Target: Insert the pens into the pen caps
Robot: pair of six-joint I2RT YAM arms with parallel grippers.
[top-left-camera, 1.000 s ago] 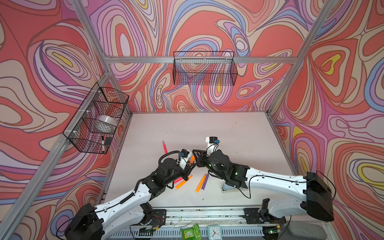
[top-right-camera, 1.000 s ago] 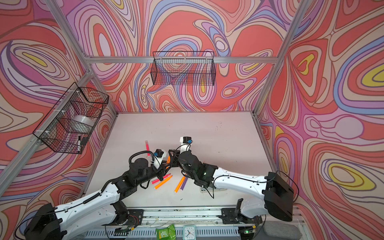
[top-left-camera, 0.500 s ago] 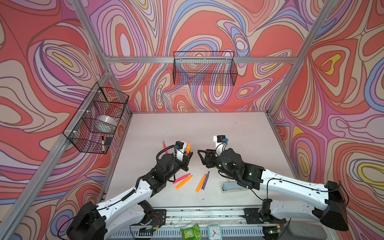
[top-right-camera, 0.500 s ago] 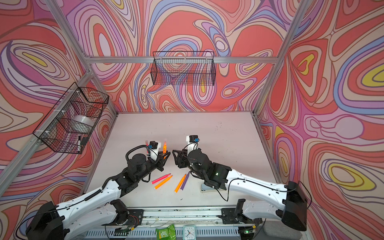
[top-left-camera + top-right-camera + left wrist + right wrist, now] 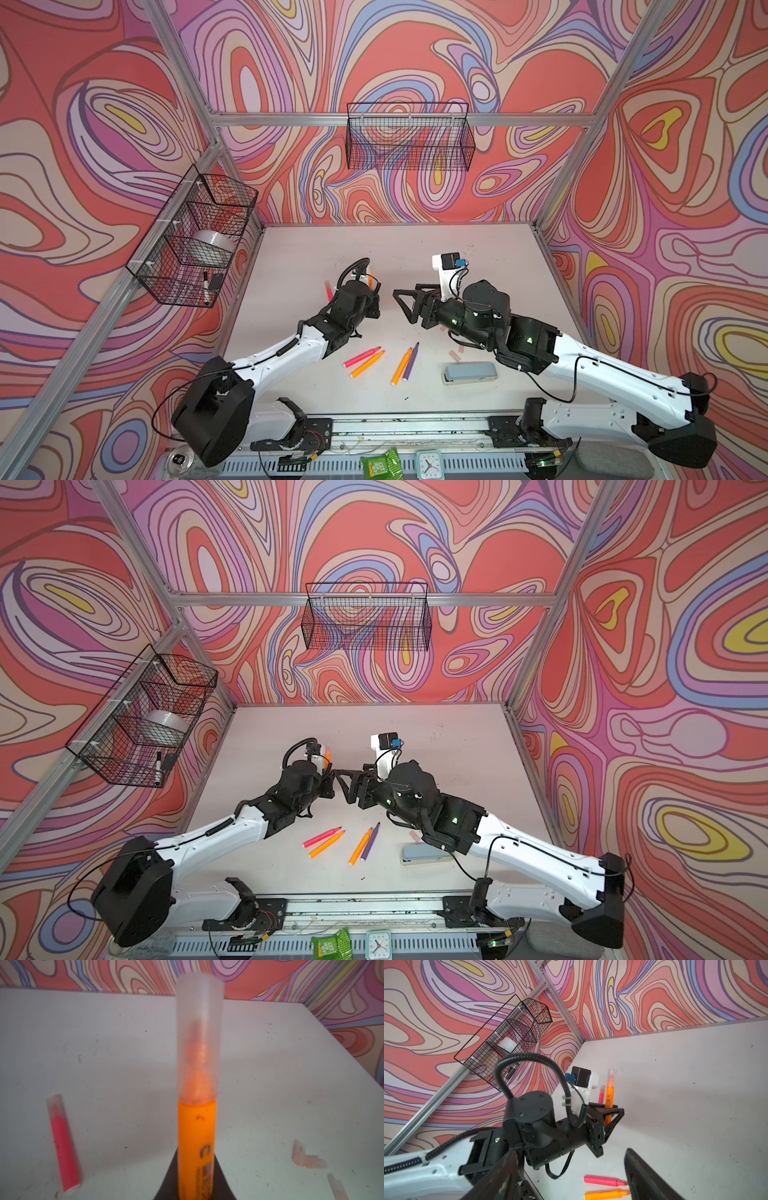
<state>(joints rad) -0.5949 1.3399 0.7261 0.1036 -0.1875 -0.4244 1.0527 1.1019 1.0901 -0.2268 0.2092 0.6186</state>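
**Pens and caps: stock on the table**

- Orange pen (image 5: 196,1136), capped. A clear cap (image 5: 199,1032) sits over its tip. It is held off the table (image 5: 415,249) by the left gripper (image 5: 608,1111), which is clenched on the lower barrel. The capped end points mostly upward.
- Right gripper (image 5: 402,306). Jaws spread wide with nothing between them; near the left gripper and apart from the pen.
- Capped pink pen (image 5: 64,1147). Lies flat, just left of the left gripper in a top view.
- Uncapped pens, four, lying flat near the front middle. Bare pink pen (image 5: 362,356) and bare orange pen (image 5: 368,363) lie side by side. Second bare orange pen (image 5: 401,365) and purple pen (image 5: 410,360) lie side by side.
- Loose caps (image 5: 309,1162). A pair lies in an L with ends touching; a third cap (image 5: 338,1188) lies near them.
- Stapler (image 5: 469,372). Lies flat below the right arm.
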